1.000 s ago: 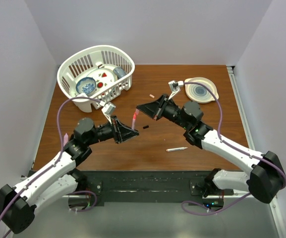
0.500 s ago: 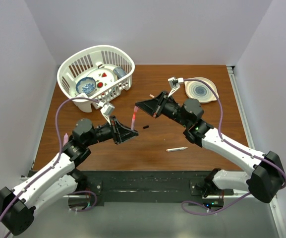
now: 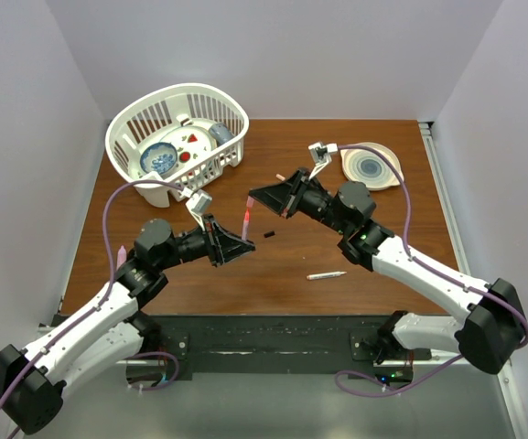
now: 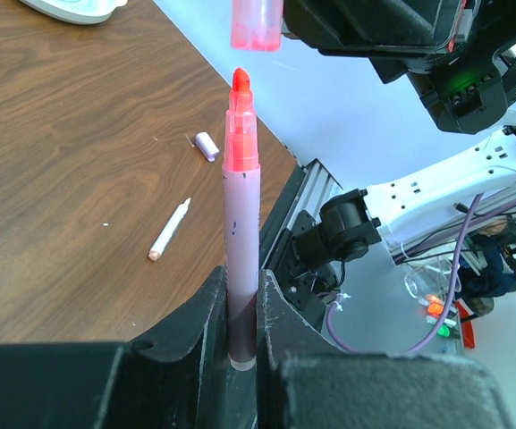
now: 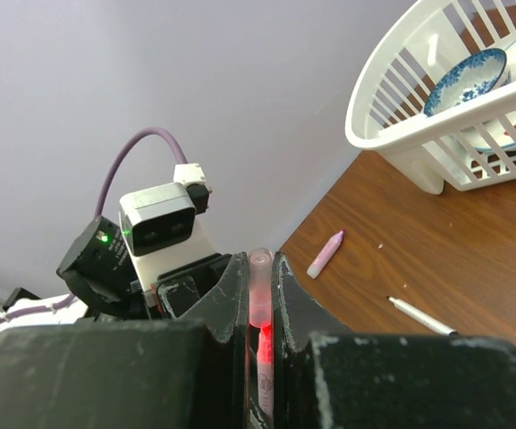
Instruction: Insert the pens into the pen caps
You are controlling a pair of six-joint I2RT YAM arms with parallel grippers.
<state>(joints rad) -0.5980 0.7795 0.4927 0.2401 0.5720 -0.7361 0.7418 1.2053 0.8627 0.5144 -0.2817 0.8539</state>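
My left gripper [image 3: 242,240] [image 4: 242,279] is shut on a lilac-barrelled pen [image 3: 247,219] [image 4: 241,241] and holds it upright, red tip up. My right gripper [image 3: 257,198] [image 5: 258,264] is shut on a pale pink cap [image 4: 257,25] [image 5: 259,288] directly above that tip. In the left wrist view a small gap shows between the tip and the cap's mouth. A white pen [image 3: 326,274] [image 4: 169,229], a black cap [image 3: 269,235] and a pinkish cap [image 3: 280,176] lie on the table. A lilac pen [image 3: 121,256] [image 5: 325,254] lies at the left edge.
A white basket [image 3: 177,137] [image 5: 392,134] with dishes stands at the back left. A plate [image 3: 371,165] sits at the back right. A small lilac cap [image 4: 207,146] lies near the table's edge in the left wrist view.
My right gripper stayed nearly still with the cap over the pen tip. In the last half second both arms have hardly moved.
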